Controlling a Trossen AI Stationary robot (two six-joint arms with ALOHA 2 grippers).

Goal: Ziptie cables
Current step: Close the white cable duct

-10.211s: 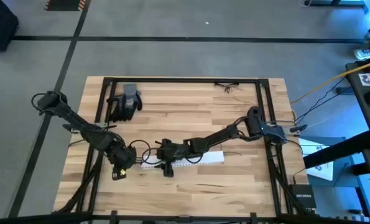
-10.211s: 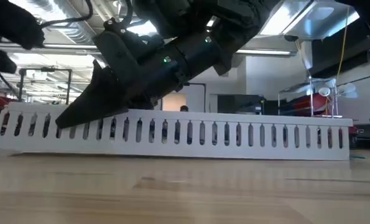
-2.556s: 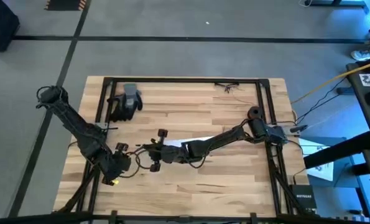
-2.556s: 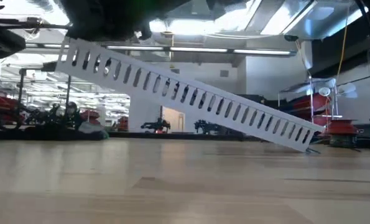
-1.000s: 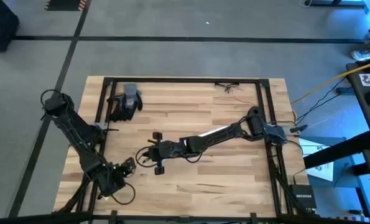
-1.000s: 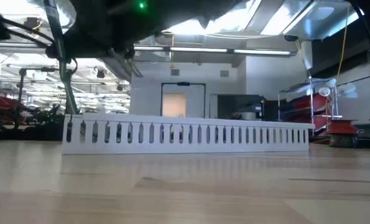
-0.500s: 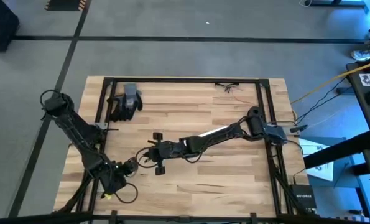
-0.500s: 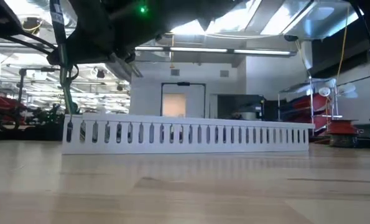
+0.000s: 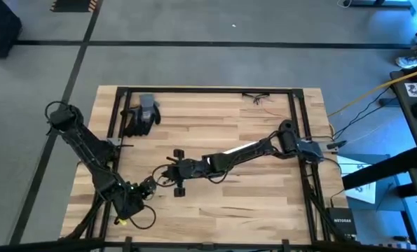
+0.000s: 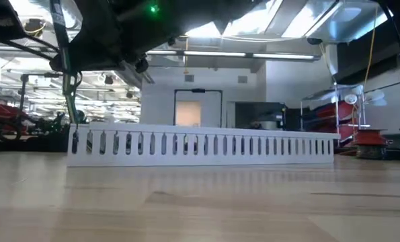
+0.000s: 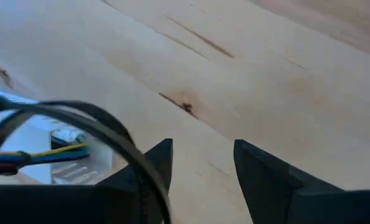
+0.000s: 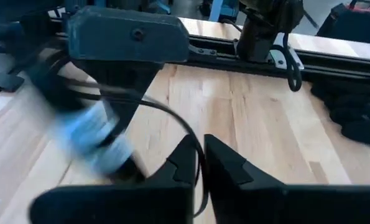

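Note:
A thin dark cable [image 12: 172, 115] arcs over the wood, and my right gripper [image 12: 198, 148] is shut on it. In the high view that gripper [image 9: 165, 172] reaches to the table's middle left. The long white slotted strip [image 10: 200, 144] stands on its edge on the table and lies partly under the right arm [image 9: 240, 148]. My left gripper [image 9: 150, 184] hovers close by, near the front left. Its fingers [image 11: 200, 155] are open over bare wood with nothing between them. My right gripper pinches the thin cable [image 12: 196, 142] between its two fingertips. The fingers lie roughly level and come from the table's right side. From the fingers the strand curves away in a slack arc toward the left arm. Where its other end rests does not show.
A black and grey glove [image 9: 141, 115] lies at the far left. A few loose wires [image 9: 257, 96] lie by the far edge. A black frame [image 9: 194, 89] borders the table. Open wood lies along the near edge [image 9: 250, 210].
My left gripper has not moved. My right gripper and the white strip have stayed where they were.

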